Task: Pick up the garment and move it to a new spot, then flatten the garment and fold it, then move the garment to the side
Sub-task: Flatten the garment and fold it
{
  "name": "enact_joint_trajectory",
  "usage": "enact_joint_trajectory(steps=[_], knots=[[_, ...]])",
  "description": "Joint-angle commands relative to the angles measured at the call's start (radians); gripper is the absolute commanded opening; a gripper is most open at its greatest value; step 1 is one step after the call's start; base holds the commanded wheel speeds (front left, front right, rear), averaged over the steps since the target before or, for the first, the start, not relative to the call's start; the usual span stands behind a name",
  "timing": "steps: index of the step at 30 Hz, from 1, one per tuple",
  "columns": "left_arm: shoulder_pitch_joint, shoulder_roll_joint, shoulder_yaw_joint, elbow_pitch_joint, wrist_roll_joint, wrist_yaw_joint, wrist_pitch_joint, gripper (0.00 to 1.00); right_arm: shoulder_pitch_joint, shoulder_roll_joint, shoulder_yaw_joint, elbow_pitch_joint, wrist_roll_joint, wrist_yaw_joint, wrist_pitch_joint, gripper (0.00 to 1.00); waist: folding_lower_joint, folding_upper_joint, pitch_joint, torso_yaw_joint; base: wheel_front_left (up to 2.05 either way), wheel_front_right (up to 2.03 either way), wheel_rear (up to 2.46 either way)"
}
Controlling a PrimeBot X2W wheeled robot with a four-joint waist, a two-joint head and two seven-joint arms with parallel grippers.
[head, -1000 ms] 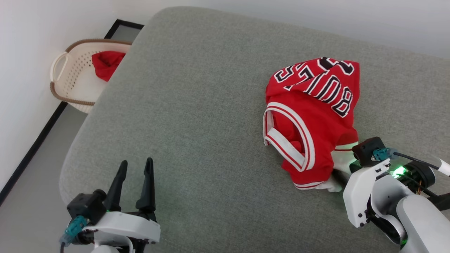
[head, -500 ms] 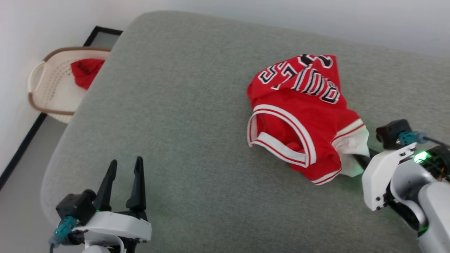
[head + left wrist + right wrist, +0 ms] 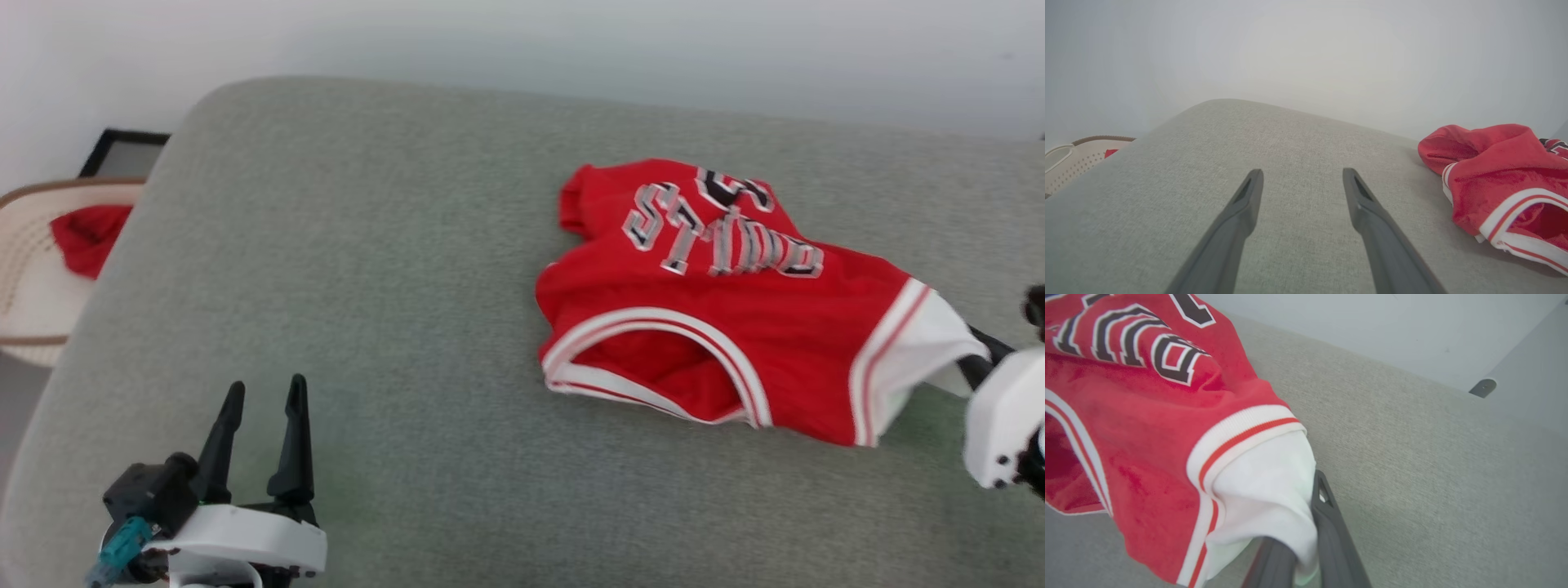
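The garment (image 3: 718, 310), a red jersey with black white-outlined lettering and striped trim, lies stretched across the right half of the grey surface (image 3: 392, 269). My right gripper (image 3: 971, 363) is shut on its white sleeve (image 3: 1265, 498) at the right edge of the head view, and the sleeve is pulled taut and lifted a little. In the right wrist view the white cloth is pinched between the fingers (image 3: 1331, 522). My left gripper (image 3: 261, 400) stands open at the lower left, well apart from the garment (image 3: 1498, 179), with nothing between its fingers (image 3: 1241, 212).
A cream laundry basket (image 3: 24, 269) holding a plain red cloth scrap (image 3: 86, 237) stands on the floor beyond the surface's left edge. A pale wall runs behind the surface. A small dark fitting (image 3: 1482, 388) sits on the floor past the far edge.
My right gripper has drawn the white sleeve to the right, and the bunched jersey has spread out wider. The head camera has also swung right, shifting the basket to the left edge.
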Motion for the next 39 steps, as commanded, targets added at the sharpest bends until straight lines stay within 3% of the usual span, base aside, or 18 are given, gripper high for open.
enact_joint_trajectory(steps=[1, 9, 15, 16, 17, 18, 26, 39], knots=[[0.01, 0.008, 0.0, -0.004, 0.004, -0.002, 0.0, 1.0, 0.035, -0.011, -0.042, -0.006, -0.01, -0.001, 0.006, 0.0, 0.0, 0.0, -0.028, -0.057, 0.0, 0.0, 0.0], [0.009, 0.021, -0.018, -0.002, -0.002, -0.002, 0.0, 1.0, 0.104, -0.033, -0.145, 0.044, -0.027, -0.001, -0.008, 0.0, 0.0, 0.0, -0.033, -0.097, 0.0, 0.0, 0.0], [-0.001, 0.03, -0.038, 0.012, -0.009, -0.002, 0.0, 1.0, 0.105, -0.033, -0.141, 0.149, -0.002, -0.001, -0.054, 0.0, 0.0, 0.0, -0.028, -0.111, 0.0, 0.0, 0.0], [-0.004, 0.032, -0.04, 0.014, -0.012, -0.002, 0.0, 1.0, 0.091, -0.034, -0.137, 0.174, 0.003, -0.001, -0.073, 0.12, 0.0, 0.0, -0.027, -0.112, 0.0, 0.0, 0.0], [-0.006, 0.034, -0.043, 0.017, -0.014, -0.002, 0.0, 1.0, 0.079, -0.037, -0.127, 0.196, 0.002, -0.001, -0.087, 0.41, 0.0, 0.0, -0.026, -0.115, 0.0, 0.0, 0.0], [-0.007, 0.038, -0.046, 0.019, -0.014, -0.002, 0.0, 1.0, 0.069, -0.036, -0.118, 0.219, 0.003, -0.001, -0.099, 1.0, 0.0, 0.0, -0.027, -0.117, 0.0, 0.0, 0.0], [-0.011, 0.069, -0.06, 0.016, -0.02, -0.002, 0.008, 1.0, 0.008, -0.04, -0.069, 0.274, 0.022, -0.001, -0.171, 1.0, 0.0, 0.0, -0.048, -0.145, 0.0, 0.0, 0.0], [0.007, 0.133, -0.07, -0.058, -0.038, -0.002, 0.075, 1.0, 0.102, 0.02, -0.076, 0.113, 0.004, -0.001, -0.242, 1.0, 0.0, 0.0, -0.103, -0.227, 0.0, 0.0, 0.0]])
